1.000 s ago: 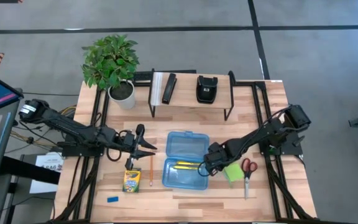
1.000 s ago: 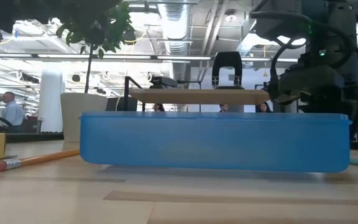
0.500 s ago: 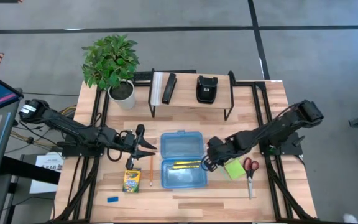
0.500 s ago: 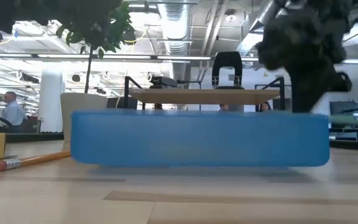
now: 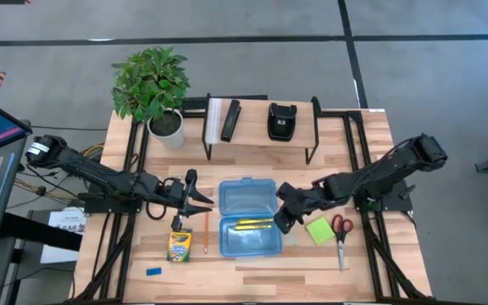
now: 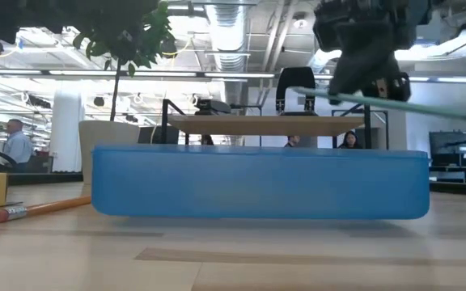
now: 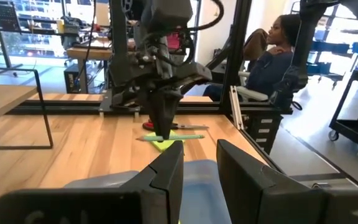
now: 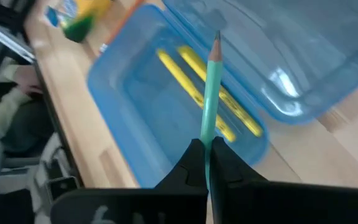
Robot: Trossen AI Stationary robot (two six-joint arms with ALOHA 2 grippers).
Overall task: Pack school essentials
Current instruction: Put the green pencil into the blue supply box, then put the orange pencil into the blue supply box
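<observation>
An open blue box (image 5: 248, 230) lies mid-table with its lid (image 5: 249, 196) flipped toward the far side and two yellow pencils (image 5: 252, 225) inside. My right gripper (image 5: 282, 222) hovers at the box's right side, shut on a thin teal pencil (image 8: 211, 87), which also shows in the low view (image 6: 427, 106). My left gripper (image 5: 203, 202) waits left of the box, open and holding nothing (image 7: 197, 168). On the table lie a crayon box (image 5: 179, 246), a pencil (image 5: 206, 234), a blue eraser (image 5: 153, 271), a lime sticky-note pad (image 5: 318, 230) and scissors (image 5: 339, 234). My right gripper pinches the teal pencil's shaft (image 8: 209, 134) between its two fingers, which slant down from above and lie across the pencil. The pencil is lifted clear and roughly level. Its pointed end (image 8: 216, 38) reaches out over the open box.
At the far side stand a potted plant (image 5: 151, 85) and a low shelf (image 5: 261, 140) carrying black and white bar-shaped objects (image 5: 225, 121) and a black hole punch. People sit in the room beyond the table (image 7: 272, 56).
My right gripper has risen from table level beside the box and tipped less steeply, lifting the teal pencil clear. The blue box has slid a little toward the table's left and straightened.
</observation>
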